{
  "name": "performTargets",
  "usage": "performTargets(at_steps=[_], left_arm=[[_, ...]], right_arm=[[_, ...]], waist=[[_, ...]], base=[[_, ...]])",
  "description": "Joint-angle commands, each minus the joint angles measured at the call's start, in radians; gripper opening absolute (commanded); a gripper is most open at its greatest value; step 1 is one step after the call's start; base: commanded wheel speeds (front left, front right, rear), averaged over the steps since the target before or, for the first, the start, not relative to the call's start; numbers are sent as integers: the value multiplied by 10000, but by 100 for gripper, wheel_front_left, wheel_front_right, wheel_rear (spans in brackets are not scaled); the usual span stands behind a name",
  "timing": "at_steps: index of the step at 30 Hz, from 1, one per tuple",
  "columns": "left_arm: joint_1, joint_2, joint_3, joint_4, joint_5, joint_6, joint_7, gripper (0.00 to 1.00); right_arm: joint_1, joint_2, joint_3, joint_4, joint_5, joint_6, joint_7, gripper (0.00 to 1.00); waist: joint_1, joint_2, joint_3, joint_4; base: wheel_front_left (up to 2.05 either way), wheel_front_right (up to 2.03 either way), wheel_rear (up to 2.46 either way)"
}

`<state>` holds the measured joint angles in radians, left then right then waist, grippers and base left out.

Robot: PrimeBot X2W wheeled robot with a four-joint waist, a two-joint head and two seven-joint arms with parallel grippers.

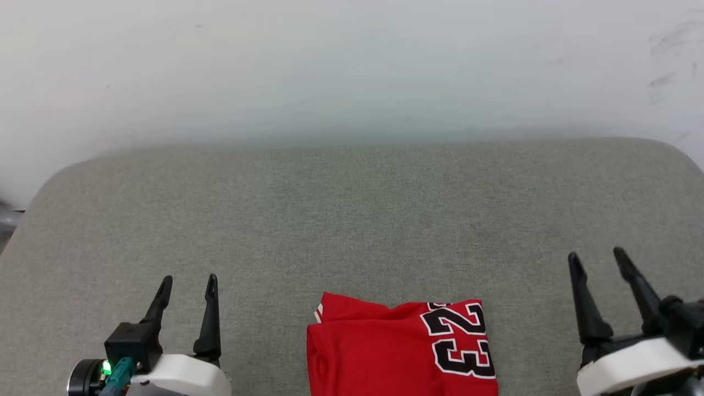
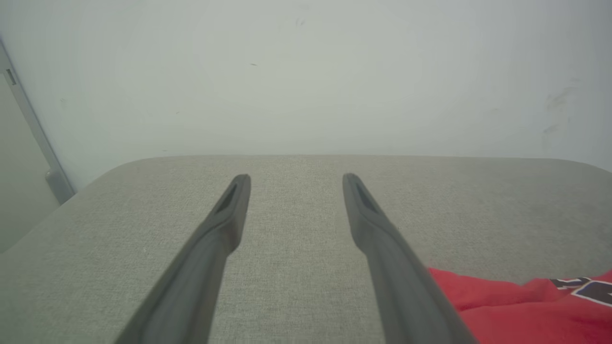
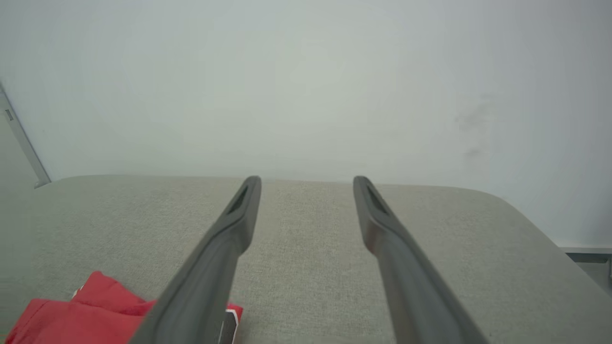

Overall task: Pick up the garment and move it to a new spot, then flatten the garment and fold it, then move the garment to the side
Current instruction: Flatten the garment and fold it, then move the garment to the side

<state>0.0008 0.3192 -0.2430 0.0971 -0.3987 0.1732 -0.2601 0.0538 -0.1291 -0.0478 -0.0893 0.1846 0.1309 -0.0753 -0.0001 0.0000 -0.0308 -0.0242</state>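
The garment [image 1: 385, 352] is lying folded into a compact red block at the near edge of the grey desk [image 1: 352, 220], a little right of centre in the head view, with its lower part running off the bottom of that view. Black white-outlined numerals [image 1: 459, 338] — a 23 turned on its side — are showing on its right half, and a bit of white trim is peeking out at its upper left corner. The left tool [image 1: 189, 278] is sitting at the lower left, well apart from the garment, its two fingers spread and gripping nothing. The right tool [image 1: 596, 253] is sitting at the lower right, also clear of the fabric, its fingers likewise standing wide with nothing between them. In the left wrist view the red cloth is showing at the lower right, beside one finger; in the right wrist view it is lying at the lower left, partly behind one finger. A pale wall [image 1: 352, 66] is rising behind the desk — faint dark scuffs are marking its upper right.
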Motion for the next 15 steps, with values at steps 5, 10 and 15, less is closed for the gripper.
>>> performTargets(at_steps=[5,10,15], left_arm=[[423,-70,102,40,16,85,-71,100],[618,-204,203,-23,49,64,-72,100],[569,-276,329,-43,103,-33,-72,100]], right_arm=[[711,317,-42,-436,-187,-6,301,100],[1005,477,-128,-729,-215,-6,570,100],[1145,576,-202,-949,-176,-6,828,100]], waist=[[1,0,-115,-72],[1,0,-171,-64],[1,0,-199,-9]], base=[[0,0,0],[0,0,0],[0,0,0]])
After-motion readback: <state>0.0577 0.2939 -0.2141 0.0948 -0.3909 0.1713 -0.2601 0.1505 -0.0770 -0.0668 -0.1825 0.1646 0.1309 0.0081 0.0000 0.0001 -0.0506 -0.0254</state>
